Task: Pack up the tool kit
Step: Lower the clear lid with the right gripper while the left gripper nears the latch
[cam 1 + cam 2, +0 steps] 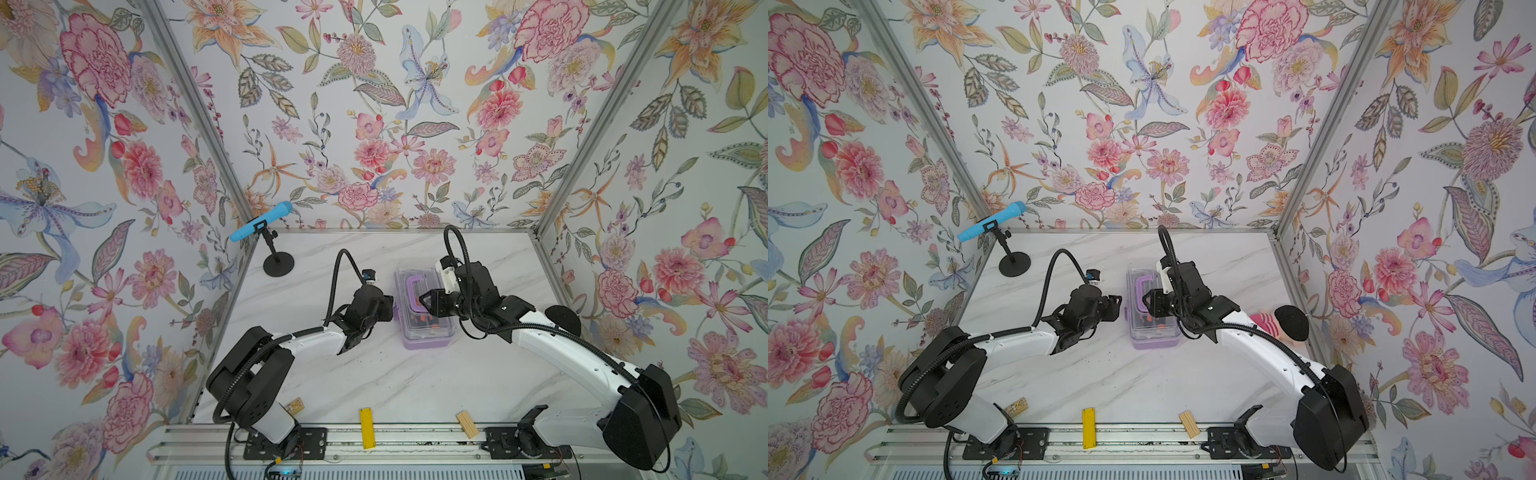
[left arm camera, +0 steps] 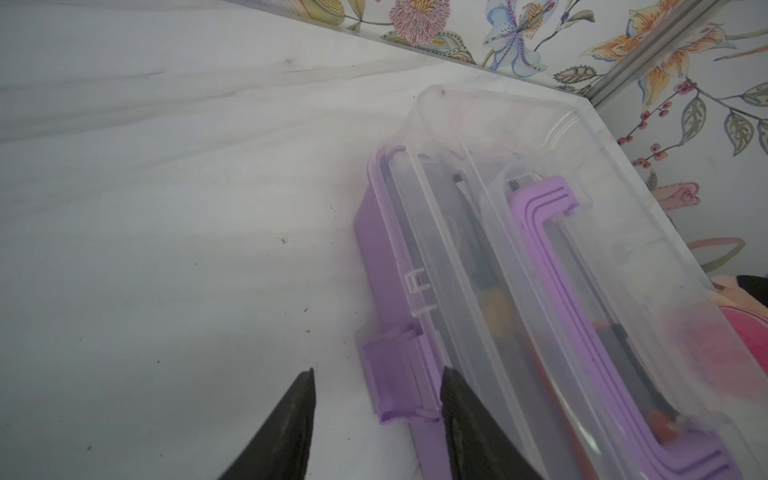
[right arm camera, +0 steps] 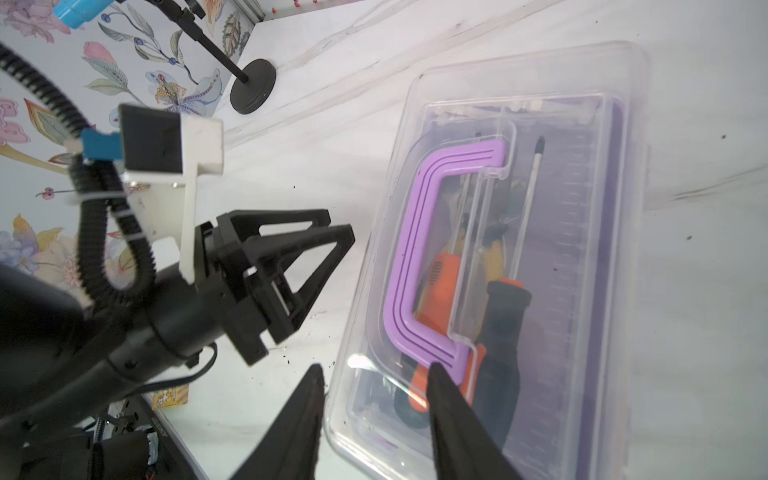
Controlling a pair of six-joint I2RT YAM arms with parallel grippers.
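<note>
Case [image 1: 427,341] on counter [image 1: 374,386]: about mid-width, back half, long axis front to back, between the two arms. Clear lid [image 3: 582,108] down on lilac base. Handle [image 3: 405,257] flat in its lid recess.

Through lid, right wrist view: black-orange screwdriver [image 3: 505,328] with shaft along case length, orange grip [image 3: 440,274] under handle, yellow pliers [image 3: 494,253] between them. Rest of contents too blurred to name.

Left end effector [image 2: 378,372]: open, at case's left long side, tips pointing at it. Straddles latch [image 2: 395,357]: one tip at lid edge beside latch, other tip over bare counter, apart from latch.

Right end effector [image 3: 374,368]: jaws apart, reaching in from the right above the lid. One tip over lid at handle's end, other tip lined up just past lid's left edge. Cannot tell height above lid or whether either tip touches.

Front edge of counter: yellow bar [image 1: 366,428] and wood block [image 1: 467,424], well apart from case. Blue mic [image 1: 261,226] on stand at back-left corner.
</note>
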